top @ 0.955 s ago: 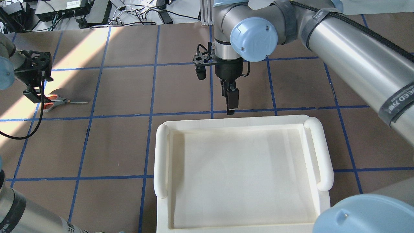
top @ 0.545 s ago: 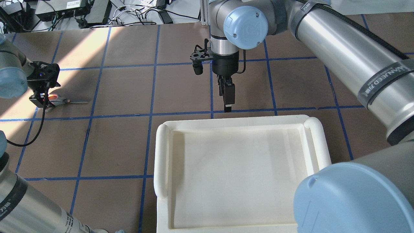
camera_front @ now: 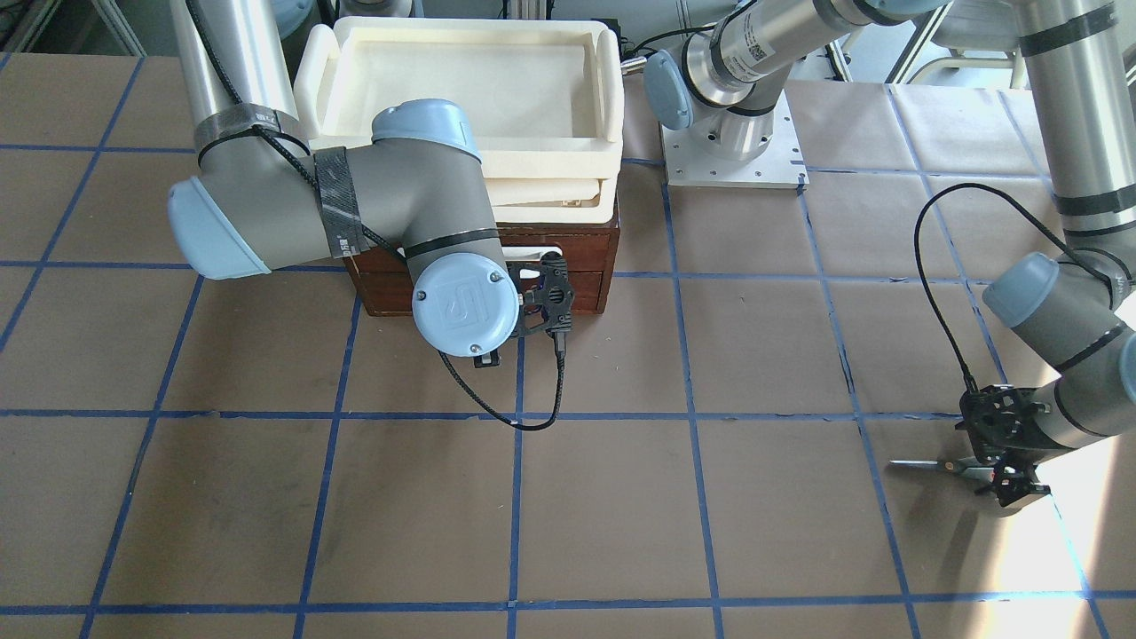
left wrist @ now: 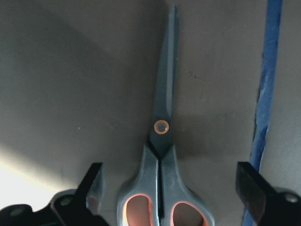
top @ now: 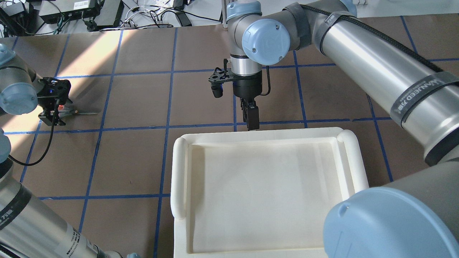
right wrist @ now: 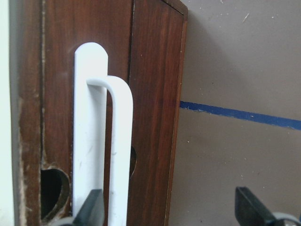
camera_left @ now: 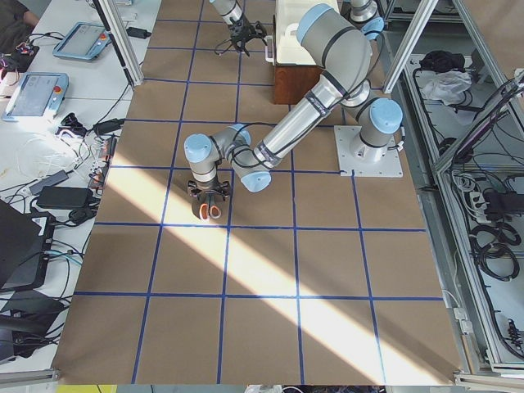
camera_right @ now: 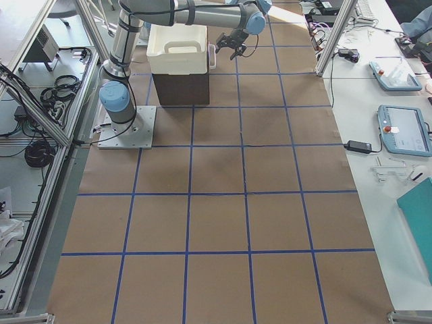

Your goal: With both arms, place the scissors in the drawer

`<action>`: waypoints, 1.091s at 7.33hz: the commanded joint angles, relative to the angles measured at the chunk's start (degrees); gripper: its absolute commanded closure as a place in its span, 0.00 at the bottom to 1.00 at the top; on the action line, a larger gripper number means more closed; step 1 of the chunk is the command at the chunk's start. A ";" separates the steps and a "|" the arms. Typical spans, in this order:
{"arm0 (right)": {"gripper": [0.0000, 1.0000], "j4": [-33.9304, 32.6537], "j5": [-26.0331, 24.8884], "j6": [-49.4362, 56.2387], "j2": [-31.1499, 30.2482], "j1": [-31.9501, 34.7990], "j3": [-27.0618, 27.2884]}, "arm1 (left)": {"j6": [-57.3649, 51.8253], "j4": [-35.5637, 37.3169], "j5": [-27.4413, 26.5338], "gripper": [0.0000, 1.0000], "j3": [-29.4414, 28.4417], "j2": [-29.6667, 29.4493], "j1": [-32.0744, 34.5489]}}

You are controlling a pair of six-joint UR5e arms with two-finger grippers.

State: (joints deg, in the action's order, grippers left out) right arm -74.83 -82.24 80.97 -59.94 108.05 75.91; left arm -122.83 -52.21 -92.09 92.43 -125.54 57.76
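The scissors (left wrist: 162, 141) lie flat on the brown table with blades shut; grey handles lined orange-red. They also show at the far left of the overhead view (top: 84, 113) and at the right of the front view (camera_front: 923, 464). My left gripper (left wrist: 171, 200) is open, low over the handles, one finger on each side (top: 53, 115). The drawer (right wrist: 150, 94) has a dark wood front and stands shut. Its white bar handle (right wrist: 117, 155) lies between the fingers of my open right gripper (right wrist: 171, 209), close to one finger. That gripper (top: 252, 123) is at the tray's far edge.
Stacked cream plastic trays (top: 269, 134) sit on top of the wooden drawer cabinet (camera_front: 586, 257). Blue tape lines (top: 168, 107) grid the brown table. A black cable (camera_front: 532, 417) hangs from the right wrist. Cables and boxes lie beyond the table's far edge.
My left gripper has moved right and down over the scissors' handles. My right gripper has moved closer to the drawer front, down to the tray's edge.
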 commanded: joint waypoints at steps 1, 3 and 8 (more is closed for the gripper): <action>0.03 0.03 -0.12 -0.11 -0.09 0.14 0.55 | -0.49 -0.08 0.15 0.00 0.11 -0.49 -0.11; 0.03 0.39 -0.12 -0.28 -0.09 0.14 0.90 | -0.57 0.01 0.24 0.19 0.11 -0.49 -0.11; 0.27 -1.89 -0.20 -1.08 -0.18 0.31 3.28 | -3.63 0.18 -0.20 1.00 -0.23 -0.14 -0.02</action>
State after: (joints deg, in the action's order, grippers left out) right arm -75.84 -82.34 79.86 -60.13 108.36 79.12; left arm -124.47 -52.08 -92.29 92.48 -125.97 57.67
